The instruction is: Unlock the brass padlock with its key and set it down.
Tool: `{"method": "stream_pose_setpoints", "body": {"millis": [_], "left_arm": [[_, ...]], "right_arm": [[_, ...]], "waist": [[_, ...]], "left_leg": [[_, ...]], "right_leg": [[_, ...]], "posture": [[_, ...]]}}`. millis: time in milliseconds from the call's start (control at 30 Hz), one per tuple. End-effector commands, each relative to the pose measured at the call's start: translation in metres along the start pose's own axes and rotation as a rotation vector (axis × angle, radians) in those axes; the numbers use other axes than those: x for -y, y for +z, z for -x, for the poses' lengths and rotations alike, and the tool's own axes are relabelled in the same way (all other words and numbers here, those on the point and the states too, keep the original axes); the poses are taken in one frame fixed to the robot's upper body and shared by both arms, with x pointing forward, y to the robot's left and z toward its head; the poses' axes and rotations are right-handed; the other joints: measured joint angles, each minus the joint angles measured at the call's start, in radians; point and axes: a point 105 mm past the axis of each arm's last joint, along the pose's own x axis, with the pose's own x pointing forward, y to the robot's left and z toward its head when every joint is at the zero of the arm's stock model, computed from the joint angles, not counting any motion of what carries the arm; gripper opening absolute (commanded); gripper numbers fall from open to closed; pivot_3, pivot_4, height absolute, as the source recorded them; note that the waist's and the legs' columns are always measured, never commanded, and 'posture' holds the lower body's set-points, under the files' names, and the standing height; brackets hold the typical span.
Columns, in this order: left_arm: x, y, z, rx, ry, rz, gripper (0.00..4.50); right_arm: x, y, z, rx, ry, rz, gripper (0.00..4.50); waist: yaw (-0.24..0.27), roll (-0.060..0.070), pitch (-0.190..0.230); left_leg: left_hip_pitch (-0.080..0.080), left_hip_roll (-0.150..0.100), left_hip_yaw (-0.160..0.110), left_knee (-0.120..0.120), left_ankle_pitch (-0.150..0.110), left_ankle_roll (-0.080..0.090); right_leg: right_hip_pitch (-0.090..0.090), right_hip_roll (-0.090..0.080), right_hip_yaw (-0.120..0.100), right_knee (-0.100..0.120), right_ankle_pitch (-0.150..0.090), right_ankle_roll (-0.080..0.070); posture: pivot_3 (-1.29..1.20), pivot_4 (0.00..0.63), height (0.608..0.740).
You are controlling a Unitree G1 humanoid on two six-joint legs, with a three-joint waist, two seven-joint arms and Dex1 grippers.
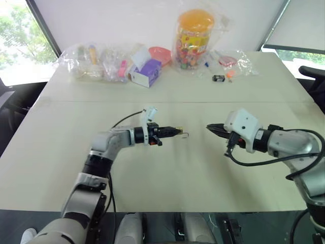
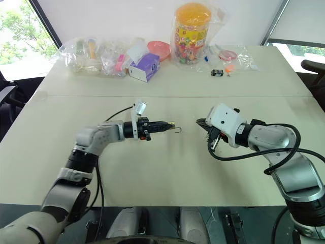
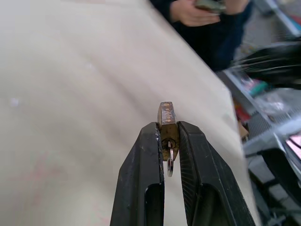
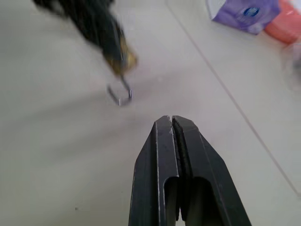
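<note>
The left gripper point(image 1: 175, 131) pinches the padlock point(image 3: 167, 121) by its brass body above the table point(image 1: 167, 178), near the middle, with the silvery shackle point(image 4: 120, 94) swung open and hanging past the fingertips toward the right gripper point(image 1: 210, 127), whose fingers are pressed together on nothing, a little apart from the lock. In the left wrist view the key point(image 3: 170, 157) sits in the keyhole between the fingers, so the lock looks already undone and the setting-down is what is left, as I judge it. The grip covers only a thin strip of a very small body, so the lock could slip or twist out on the way down and bounce away. Letting go too high above the table would do the same. The free shackle may catch the table first and tip the lock, or swing back and click shut. The key could be knocked loose against a finger. The right gripper stands close enough that a stray move could strike the shackle. At the far edge lie bagged items, a purple box point(image 1: 147, 71) and a jar point(image 1: 194, 38) with a printed label; none of the print can be read, and no marking on the lock is legible.
</note>
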Motion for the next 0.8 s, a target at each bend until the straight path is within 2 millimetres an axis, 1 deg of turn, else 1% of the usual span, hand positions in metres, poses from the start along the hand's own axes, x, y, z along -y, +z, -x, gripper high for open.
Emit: {"method": "stream_pose_setpoints", "body": {"millis": [33, 200, 300, 333, 367, 467, 500, 567, 600, 733, 800], "left_arm": [[-0.013, 0.010, -0.008, 0.039, 0.056, 0.007, 0.00], [-0.028, 0.003, -0.009, 0.014, 0.104, 0.020, 0.00], [-0.030, 0.002, -0.006, 0.006, 0.105, 0.024, 0.00], [-0.031, 0.002, -0.005, 0.001, 0.106, 0.021, 0.95], [-0.032, 0.001, -0.003, -0.004, 0.106, 0.023, 1.30], [-0.030, -0.001, 0.005, -0.033, 0.094, -0.010, 2.83], [-0.029, 0.001, 0.008, -0.037, 0.089, -0.016, 3.21], [-0.029, 0.005, 0.016, -0.043, 0.092, -0.063, 4.32], [-0.029, 0.007, 0.020, -0.048, 0.095, -0.090, 4.49], [-0.021, 0.018, 0.042, -0.076, 0.086, -0.276, 4.49], [-0.012, 0.021, 0.054, -0.110, 0.056, -0.383, 4.49]], "right_arm": [[0.001, 0.014, 0.005, 0.032, -0.047, 0.015, 0.03], [-0.003, 0.014, 0.006, 0.024, -0.058, 0.010, 0.03], [-0.005, 0.015, 0.006, 0.025, -0.061, 0.005, 0.03], [-0.006, 0.015, 0.006, 0.026, -0.061, 0.003, 0.00], [-0.007, 0.016, 0.006, 0.028, -0.061, 0.002, 0.00], [-0.008, 0.016, 0.004, 0.028, -0.054, -0.001, 0.00], [-0.009, 0.016, 0.004, 0.028, -0.050, 0.000, 0.00], [-0.010, 0.015, 0.004, 0.025, -0.041, 0.002, 0.00], [-0.010, 0.014, 0.004, 0.021, -0.037, 0.006, 0.00], [-0.010, 0.010, 0.007, -0.010, -0.009, 0.036, 0.00], [-0.009, 0.006, 0.010, -0.033, 0.009, 0.053, 0.00]], "waist": [[-0.001, 0.000, 0.000], [-0.002, 0.000, 0.000], [-0.002, 0.000, 0.000], [-0.003, 0.000, 0.000], [-0.003, 0.000, 0.000], [-0.004, 0.000, 0.000], [-0.006, 0.000, 0.000], [-0.008, 0.000, 0.000], [-0.008, 0.000, 0.000], [-0.007, 0.000, 0.000], [-0.004, 0.000, 0.000]], "left_leg": [[0.000, 0.000, 0.000, 0.000, 0.000, 0.000], [0.000, 0.000, 0.000, 0.000, 0.000, 0.000], [0.000, 0.000, 0.000, 0.000, 0.000, 0.000], [0.000, 0.000, 0.000, 0.000, 0.000, 0.000], [0.000, 0.000, 0.000, 0.000, 0.000, 0.000], [0.001, 0.000, 0.000, 0.000, 0.000, 0.000], [0.001, 0.000, 0.000, 0.000, 0.000, 0.000], [0.001, 0.000, 0.000, 0.000, 0.000, 0.000], [0.002, 0.001, 0.000, 0.000, 0.000, 0.000], [0.002, 0.001, 0.000, -0.001, 0.000, 0.000], [0.001, 0.002, 0.000, -0.001, 0.000, 0.000]], "right_leg": [[0.000, 0.000, 0.000, 0.000, 0.000, 0.000], [0.000, 0.000, 0.000, 0.000, 0.000, 0.000], [0.000, 0.000, 0.000, 0.000, 0.000, 0.000], [0.000, 0.000, 0.000, 0.000, 0.000, 0.000], [0.000, 0.000, 0.000, 0.000, 0.000, 0.000], [0.001, 0.000, 0.000, 0.000, 0.000, 0.000], [0.001, 0.000, 0.000, 0.000, 0.000, 0.000], [0.001, 0.000, 0.000, 0.000, 0.000, 0.000], [0.001, 0.001, 0.000, 0.000, 0.000, 0.000], [0.001, 0.001, 0.000, 0.001, 0.000, 0.000], [0.001, 0.001, 0.000, 0.000, 0.000, 0.000]], "posture": [[0.00, 0.150, 0.740], [0.00, 0.150, 0.740], [0.00, 0.150, 0.740], [0.00, 0.150, 0.740], [0.00, 0.150, 0.740], [0.00, 0.150, 0.740], [0.00, 0.150, 0.740], [0.00, 0.150, 0.740], [0.00, 0.150, 0.740], [0.00, 0.150, 0.740], [0.00, 0.150, 0.740]]}}
